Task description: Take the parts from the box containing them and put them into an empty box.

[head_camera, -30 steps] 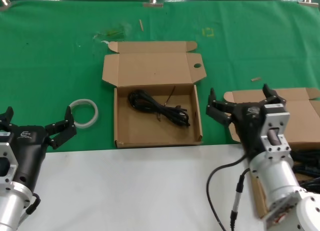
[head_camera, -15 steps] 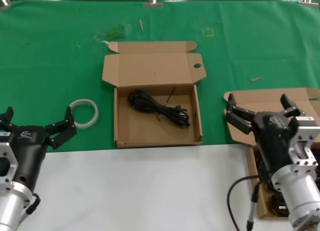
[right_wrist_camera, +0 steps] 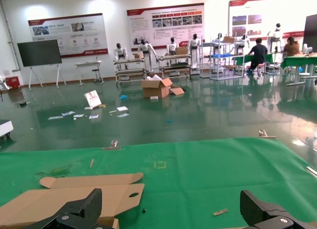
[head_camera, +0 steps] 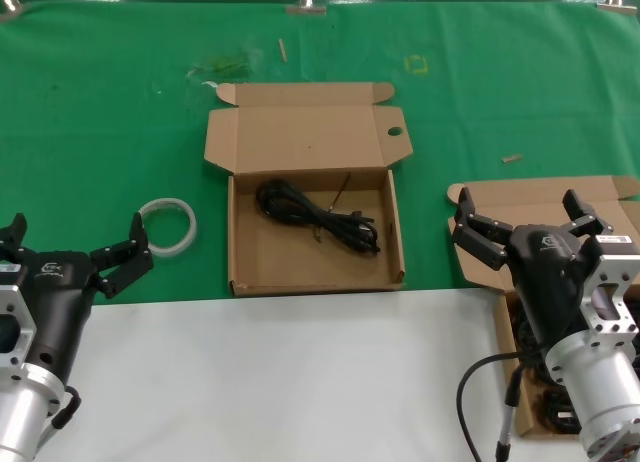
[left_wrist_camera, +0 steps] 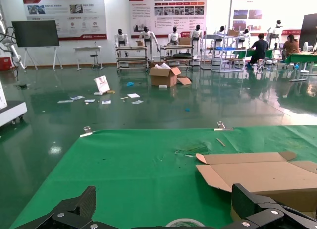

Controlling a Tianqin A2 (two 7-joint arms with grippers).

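Hovered right gripper point(head_camera: 528, 227), fingers wide, over source box point(head_camera: 540, 197), ready for cables. Kept left gripper point(head_camera: 72, 252), fingers wide, parked near ring point(head_camera: 167, 226).

- White logo mark on the black housing of the left gripper point(head_camera: 70, 257), lower left of the head view; wording too small to read.
- White logo mark on the black housing of the right gripper point(head_camera: 530, 225), lower right of the head view; likewise unreadable.
- Wall posters point(left_wrist_camera: 167, 14) with red header bands and photo rows, top of the left wrist view; lettering not legible.
- Same kind of wall posters point(right_wrist_camera: 165, 25) along the top of the right wrist view; text not legible.
- No print on the cardboard boxes point(head_camera: 305, 137).
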